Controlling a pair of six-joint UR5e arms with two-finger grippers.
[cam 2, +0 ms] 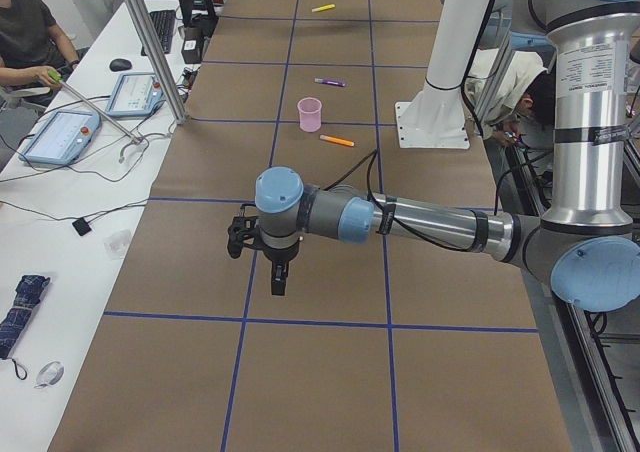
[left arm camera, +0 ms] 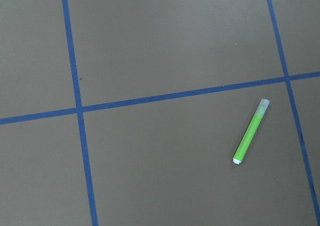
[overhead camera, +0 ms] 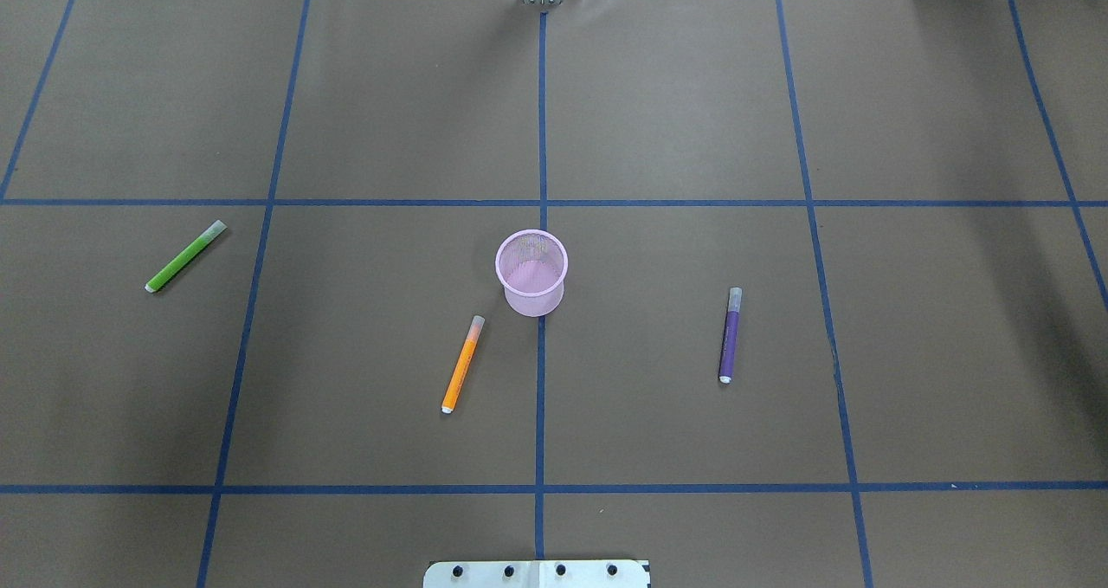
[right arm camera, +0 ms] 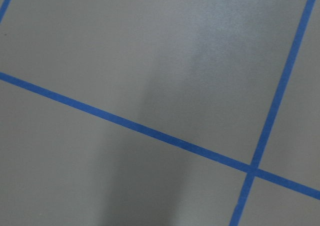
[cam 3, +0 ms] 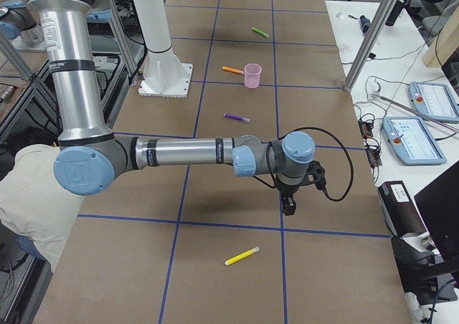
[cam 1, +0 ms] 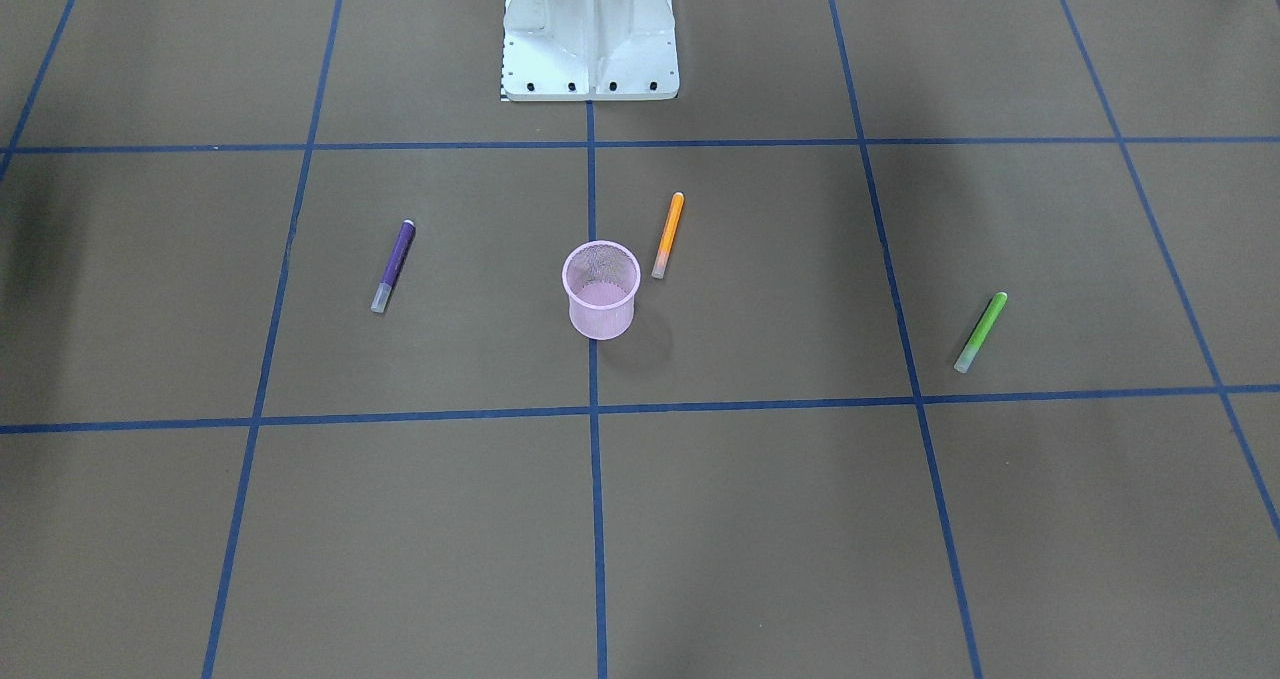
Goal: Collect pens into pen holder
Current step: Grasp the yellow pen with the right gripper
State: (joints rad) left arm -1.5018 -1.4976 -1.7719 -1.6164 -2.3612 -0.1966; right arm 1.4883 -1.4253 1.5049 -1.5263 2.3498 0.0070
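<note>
The pink mesh pen holder (overhead camera: pixel 531 272) stands upright mid-table, empty as far as I see. An orange pen (overhead camera: pixel 462 364) lies close beside it. A purple pen (overhead camera: pixel 730 335) lies to its right and a green pen (overhead camera: pixel 185 256) far to its left. The green pen also shows in the left wrist view (left arm camera: pixel 251 132). A yellow pen (cam 3: pixel 242 256) lies near the table's right end. My left gripper (cam 2: pixel 279 277) hangs above the table's left end. My right gripper (cam 3: pixel 288 206) hangs near the yellow pen. I cannot tell whether either is open or shut.
The white robot base (cam 1: pixel 590 29) stands behind the holder. Blue tape lines grid the brown table cover. Side benches carry teach pendants (cam 2: pixel 58 135) and cables. An operator (cam 2: pixel 25 32) sits near the right end, and metal posts (cam 3: pixel 373 34) stand at the table's edge.
</note>
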